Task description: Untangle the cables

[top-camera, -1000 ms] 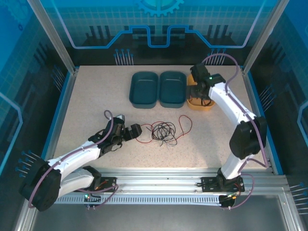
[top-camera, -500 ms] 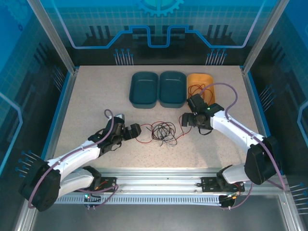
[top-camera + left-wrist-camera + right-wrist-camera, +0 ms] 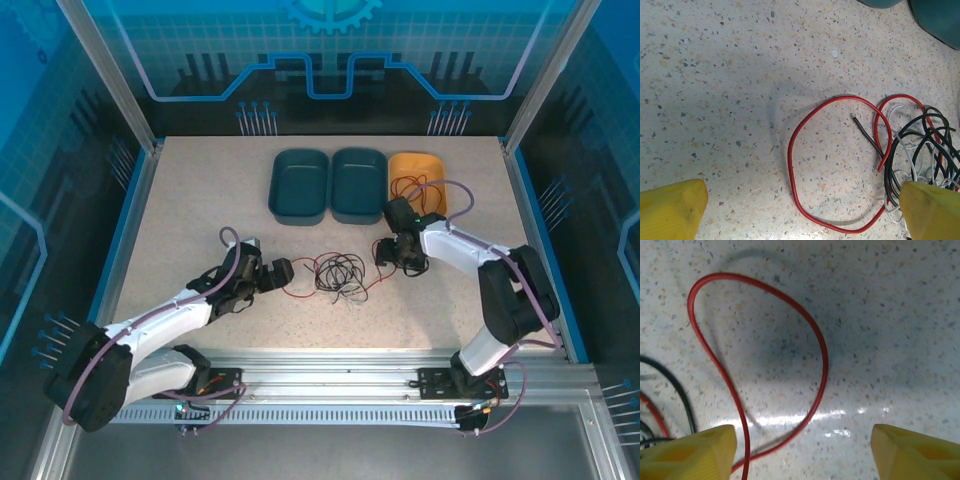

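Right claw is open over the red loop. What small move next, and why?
Probably lower the right claw and close on the red cable: its loop arches up off the table between the open fingers, clear of the black cable beside it.

Left gripper (image 3: 802, 210): yellow fingertips (image 3: 672, 207) at bottom corners, spread wide, not touching any wire. Btwn them a red wire (image 3: 790, 160) lies in a big loose loop on the speckled table (image 3: 715, 75). At right it runs into a tangle w/ a black wire (image 3: 866, 132) and a white wire (image 3: 897, 106); black's loose end pokes inside the red loop. Teal bin (image 3: 940, 20) edge at top right.
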You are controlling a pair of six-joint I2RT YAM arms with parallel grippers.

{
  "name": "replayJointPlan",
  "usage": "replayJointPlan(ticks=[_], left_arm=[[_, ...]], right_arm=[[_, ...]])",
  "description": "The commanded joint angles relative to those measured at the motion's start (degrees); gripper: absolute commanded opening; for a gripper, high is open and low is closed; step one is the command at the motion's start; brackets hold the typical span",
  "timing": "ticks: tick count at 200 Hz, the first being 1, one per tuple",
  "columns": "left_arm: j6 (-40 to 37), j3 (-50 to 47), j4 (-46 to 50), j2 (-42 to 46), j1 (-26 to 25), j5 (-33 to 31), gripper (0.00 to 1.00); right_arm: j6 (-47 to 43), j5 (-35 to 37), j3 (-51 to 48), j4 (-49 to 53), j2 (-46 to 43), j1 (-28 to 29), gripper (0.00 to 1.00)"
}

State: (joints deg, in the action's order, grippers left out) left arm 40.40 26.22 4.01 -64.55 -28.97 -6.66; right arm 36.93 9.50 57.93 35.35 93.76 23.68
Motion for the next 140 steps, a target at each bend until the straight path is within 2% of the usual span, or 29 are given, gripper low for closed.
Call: replayJointPlan(ticks=[1, 89, 140], left_arm=[[-0.1, 1.3, -0.2, 0.2, 0.2, -0.3, 0.99], [0.2, 1.2, -0.1, -0.1, 0.2, -0.2, 0.99], [0.1, 1.3, -0.2, -0.2, 0.2, -0.4, 0.99]], right_arm=[[-1.0, -1.7, 2.2, -0.7, 2.2, -1.8, 0.66], [-3.8, 3.8, 6.2, 1.2, 9.9, -2.2, 0.45], [-4.3, 3.7, 6.6, 0.2, 12.5, -2.3, 0.38]])
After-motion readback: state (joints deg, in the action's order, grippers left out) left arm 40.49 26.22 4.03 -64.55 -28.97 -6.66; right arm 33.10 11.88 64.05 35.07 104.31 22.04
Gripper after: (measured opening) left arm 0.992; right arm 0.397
